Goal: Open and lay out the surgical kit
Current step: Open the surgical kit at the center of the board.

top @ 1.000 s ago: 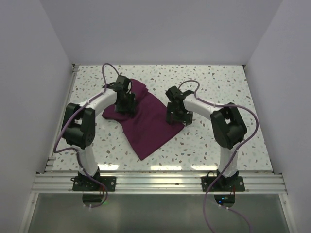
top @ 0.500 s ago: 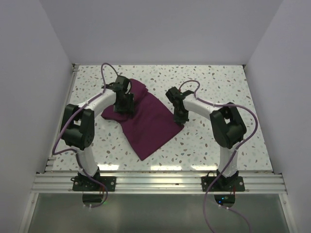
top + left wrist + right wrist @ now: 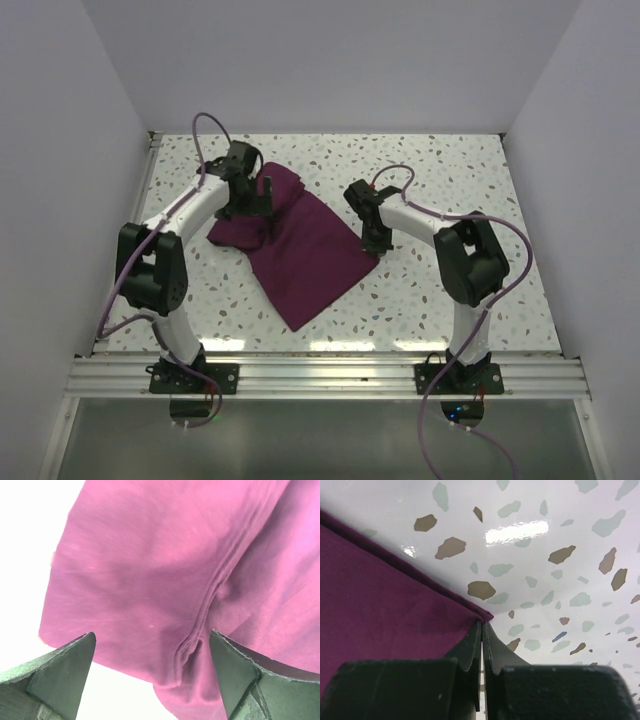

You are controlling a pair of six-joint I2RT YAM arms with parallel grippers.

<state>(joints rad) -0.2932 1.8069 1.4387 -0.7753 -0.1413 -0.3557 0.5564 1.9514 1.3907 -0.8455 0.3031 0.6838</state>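
Observation:
The surgical kit shows only as a dark purple cloth wrap [image 3: 300,250], folded and lying flat in the middle of the speckled table [image 3: 450,180]. My left gripper [image 3: 252,205] hangs over the wrap's far left part. In the left wrist view the left gripper [image 3: 152,650] is open, its fingers [image 3: 70,667] spread wide above a raised crease in the cloth wrap [image 3: 150,570] and touching nothing. My right gripper [image 3: 376,244] is low at the wrap's right corner. In the right wrist view the right gripper [image 3: 482,623] is shut, pinching that corner of the cloth wrap [image 3: 380,605].
White walls enclose the table on the left, back and right. An aluminium rail [image 3: 330,375] with both arm bases runs along the near edge. Bare speckled tabletop [image 3: 545,555] lies to the right of the wrap.
My left gripper opened, let go of the cloth and moved up and a little toward the back. My right gripper shut on the wrap's right corner.

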